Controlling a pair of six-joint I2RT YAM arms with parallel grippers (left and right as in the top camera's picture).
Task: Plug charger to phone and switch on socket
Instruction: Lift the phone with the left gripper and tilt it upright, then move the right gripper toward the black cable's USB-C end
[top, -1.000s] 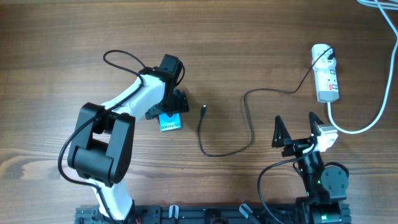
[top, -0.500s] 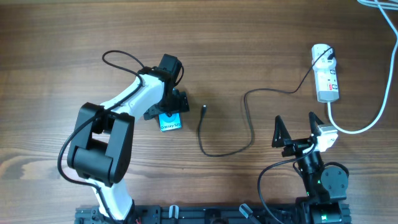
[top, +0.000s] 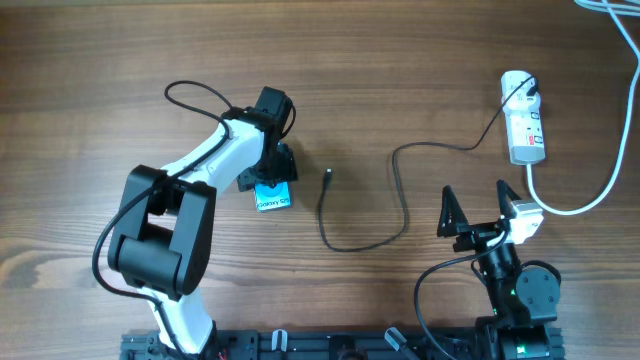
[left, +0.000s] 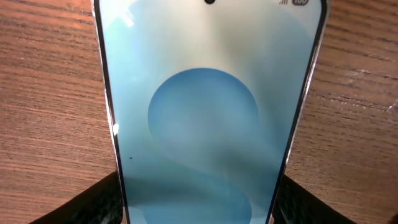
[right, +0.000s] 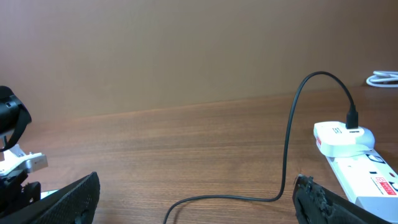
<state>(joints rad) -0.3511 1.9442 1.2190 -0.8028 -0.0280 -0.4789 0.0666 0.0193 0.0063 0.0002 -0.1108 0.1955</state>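
Note:
The phone (top: 273, 197) lies flat on the wooden table, cyan screen up, with its black "Galaxy" text at the near end. It fills the left wrist view (left: 211, 118). My left gripper (top: 268, 175) is over its far end, with both fingers pressed against its long edges (left: 199, 208). The charger's black cable (top: 400, 215) loops across the middle of the table. Its small plug tip (top: 328, 177) lies free to the right of the phone. Its other end sits in the white socket (top: 524, 130) at the back right, which also shows in the right wrist view (right: 367, 171). My right gripper (top: 478, 197) is open and empty near the front, with the cable (right: 289, 162) ahead of it.
A thick white cord (top: 600, 195) runs from the socket round to the right edge and back corner. The left arm's own thin black cable (top: 195, 90) arcs behind it. A black rail (top: 350, 345) lines the table's front edge.
My left gripper's fingers have drawn in against the phone's sides. The phone, the cable and the right arm have not moved.

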